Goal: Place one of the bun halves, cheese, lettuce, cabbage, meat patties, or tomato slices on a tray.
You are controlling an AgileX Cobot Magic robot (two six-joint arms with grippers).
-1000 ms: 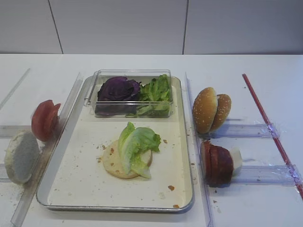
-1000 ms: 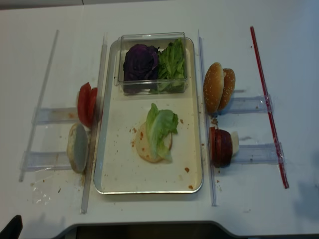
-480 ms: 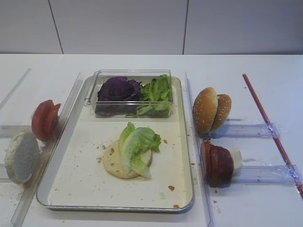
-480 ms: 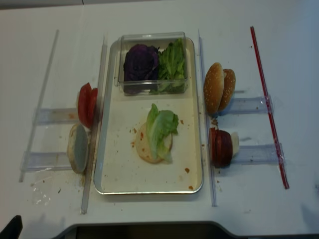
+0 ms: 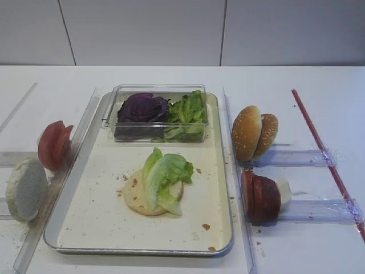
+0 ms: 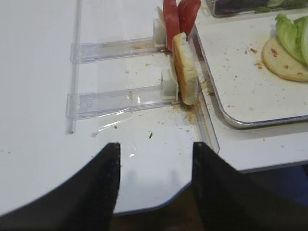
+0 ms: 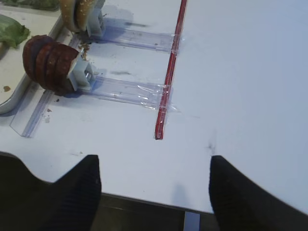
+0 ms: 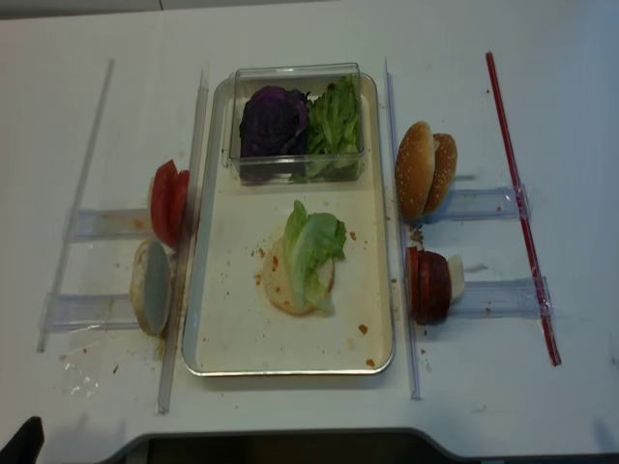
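A light green lettuce leaf (image 5: 164, 176) lies on a flat bun half (image 5: 136, 198) in the middle of the tray (image 5: 137, 250). Left of the tray, tomato slices (image 5: 54, 145) and a pale bun disc (image 5: 25, 188) stand on edge. On the right stand two sesame bun halves (image 5: 254, 132) and the meat patties (image 5: 261, 197). Purple cabbage (image 5: 142, 108) fills part of the clear box. My right gripper (image 7: 154, 166) hangs open and holds nothing over the table's front right edge. My left gripper (image 6: 155, 149) is open at the front left, short of the bun disc (image 6: 185, 67).
The clear plastic box (image 5: 159, 91) at the tray's far end also holds green lettuce (image 5: 188, 111). Clear plastic rails (image 5: 302, 157) hold the food on both sides. A red strip (image 7: 168, 72) runs along the right. Crumbs dot the tray.
No food has moved. A faint shadow at the table's front right corner has faded from the overhead view.
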